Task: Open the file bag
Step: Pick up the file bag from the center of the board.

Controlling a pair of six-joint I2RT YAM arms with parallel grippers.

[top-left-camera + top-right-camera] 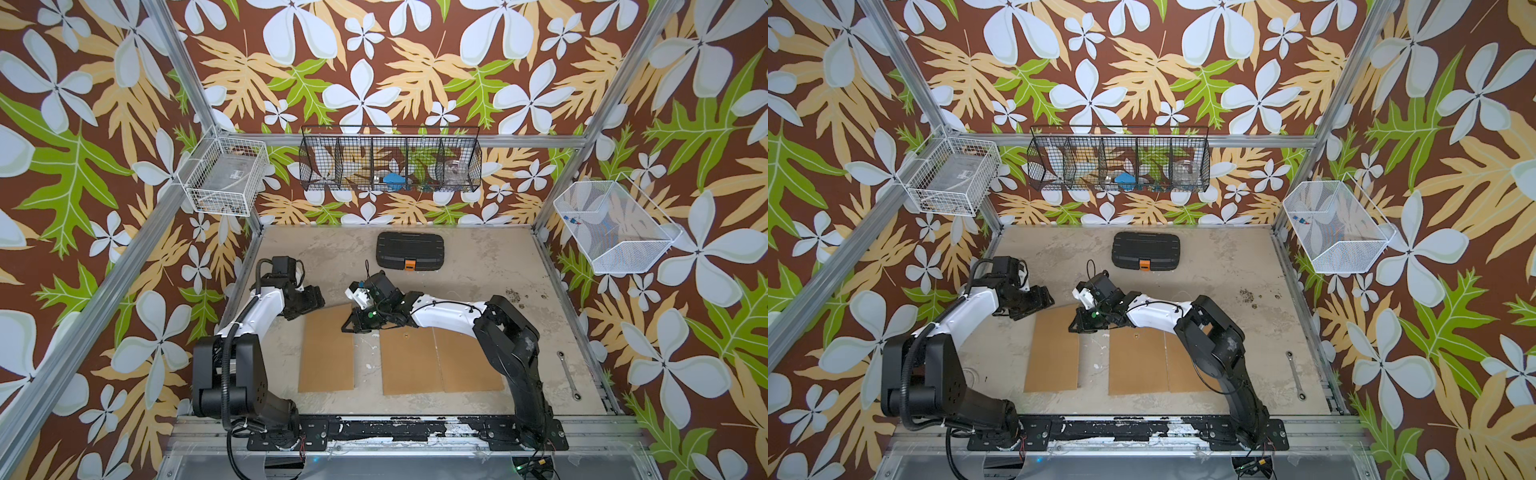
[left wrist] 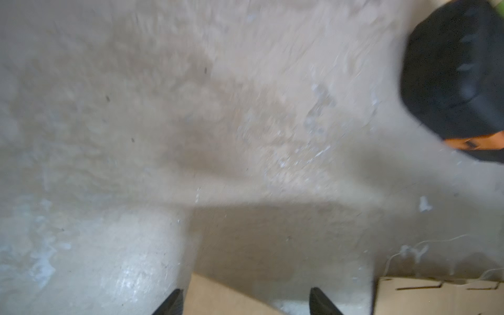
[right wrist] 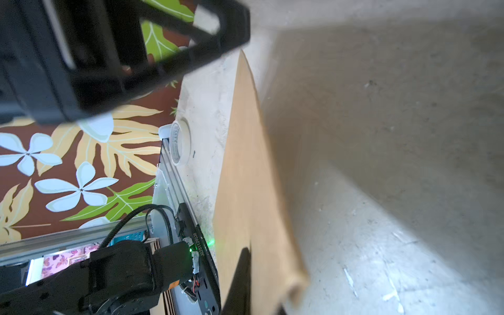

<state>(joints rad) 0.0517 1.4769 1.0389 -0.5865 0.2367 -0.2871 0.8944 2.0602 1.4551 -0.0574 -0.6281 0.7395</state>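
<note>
Right gripper: closed on file bag corner
Left gripper: open
Black case: shut, desk's back edge
Wire basket: clear jar

Even daylight in both top views, sharp, wrist views motion-blurred — soft shadows, glare on table.

Tan file bag; blk case (orange latch); brown floral walls.

A black tool case with an orange latch lies on the scuffed table beyond the right gripper. A wrench rests well apart on its right. Farther off hang a black wire basket, a white wire basket and a white mesh basket.
</note>
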